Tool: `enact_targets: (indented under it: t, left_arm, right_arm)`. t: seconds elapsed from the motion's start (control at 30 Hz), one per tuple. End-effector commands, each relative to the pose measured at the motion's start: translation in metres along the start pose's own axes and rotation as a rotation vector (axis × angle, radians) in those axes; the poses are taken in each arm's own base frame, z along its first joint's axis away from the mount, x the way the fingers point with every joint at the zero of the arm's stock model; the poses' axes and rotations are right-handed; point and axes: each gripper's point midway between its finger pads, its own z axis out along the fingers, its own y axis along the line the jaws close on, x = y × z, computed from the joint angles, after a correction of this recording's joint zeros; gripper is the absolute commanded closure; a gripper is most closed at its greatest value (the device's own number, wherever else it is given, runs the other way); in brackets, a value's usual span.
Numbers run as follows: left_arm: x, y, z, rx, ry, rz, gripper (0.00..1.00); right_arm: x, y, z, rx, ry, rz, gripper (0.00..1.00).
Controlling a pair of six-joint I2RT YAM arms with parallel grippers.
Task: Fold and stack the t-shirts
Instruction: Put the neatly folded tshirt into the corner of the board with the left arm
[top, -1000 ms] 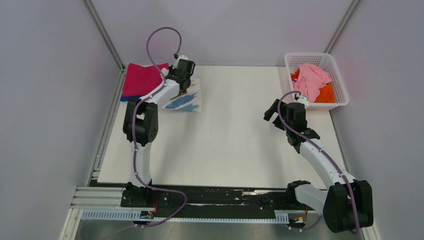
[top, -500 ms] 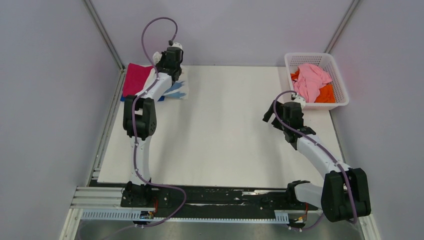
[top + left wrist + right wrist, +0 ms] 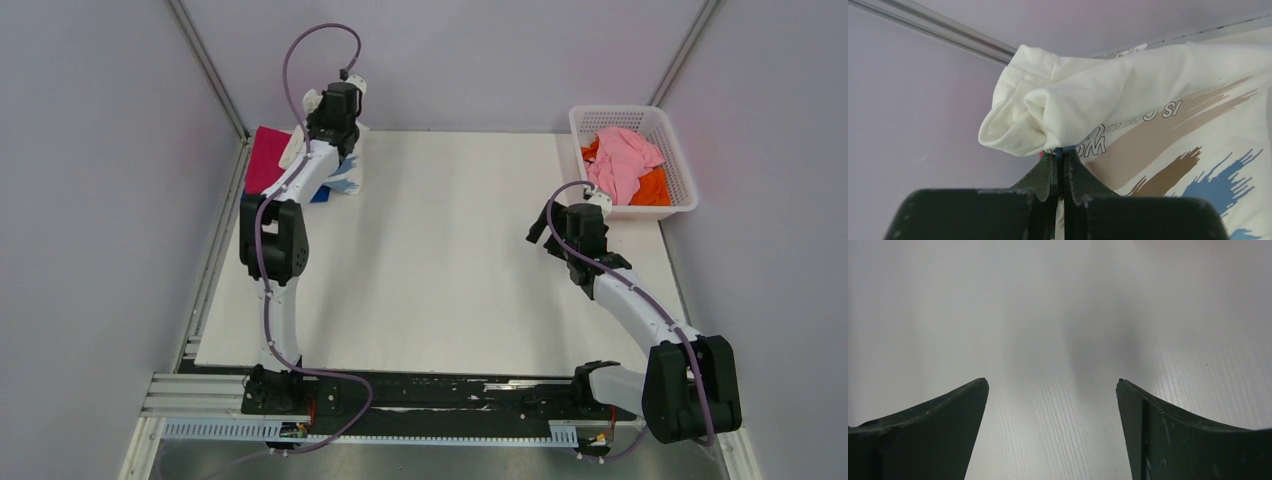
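Note:
My left gripper point(image 3: 1062, 152) is shut on a bunched edge of the white t-shirt point(image 3: 1158, 95) printed with blue and brown brush strokes. In the top view this left gripper point(image 3: 320, 108) is raised at the far left corner, and the printed t-shirt point(image 3: 349, 172) hangs from it over the magenta t-shirt point(image 3: 263, 160). A sliver of a blue t-shirt point(image 3: 318, 195) shows beneath. My right gripper point(image 3: 1052, 385) is open with nothing between its fingers, over bare table. From above, the right gripper point(image 3: 542, 226) sits left of the basket.
The white lattice basket point(image 3: 681, 165) stands at the far right, with a pale pink t-shirt point(image 3: 622, 158) on top of an orange one point(image 3: 655, 188). Grey walls and a metal corner post point(image 3: 208, 70) close in behind the left gripper.
The left gripper has carried the printed t-shirt left and toward the back corner, over the magenta one. The right arm has barely moved.

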Motion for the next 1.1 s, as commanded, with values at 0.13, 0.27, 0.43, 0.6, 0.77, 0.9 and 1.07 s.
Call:
enact_targets:
  t: [0.13,0.27,0.43,0.6,0.77,0.9,1.07]
  left_arm:
    - [-0.067,0.091,-0.057,-0.054,-0.162,-0.134,1.0]
    - [-0.072,0.101,-0.067,-0.056,-0.182,-0.155,1.0]
    - [-0.079,0.113,-0.077,-0.058,-0.201,-0.163,1.0]
    - [-0.075,0.109,-0.074,-0.044,-0.197,-0.155,1.0]
    - [-0.059,0.102,-0.052,-0.047,-0.151,-0.139,1.0]
    - [-0.044,0.091,-0.029,-0.004,-0.132,-0.116,1.0]
    - [-0.016,0.075,0.011,0.059,-0.073,-0.099,1.0]
  right_arm:
    - [-0.02,0.007,-0.003,-0.014,-0.057,0.014,0.0]
    - [-0.02,0.009,-0.002,-0.02,-0.053,0.017,0.0]
    - [-0.02,0.008,-0.001,-0.015,-0.053,0.021,0.0]
    - [-0.017,0.008,0.002,-0.011,-0.04,0.019,0.0]
    - [-0.017,0.005,0.003,0.004,-0.038,0.016,0.0]
    - [-0.018,0.003,0.003,0.023,-0.032,0.005,0.0]
    - [-0.017,-0.008,0.006,0.08,-0.03,-0.017,0.0]
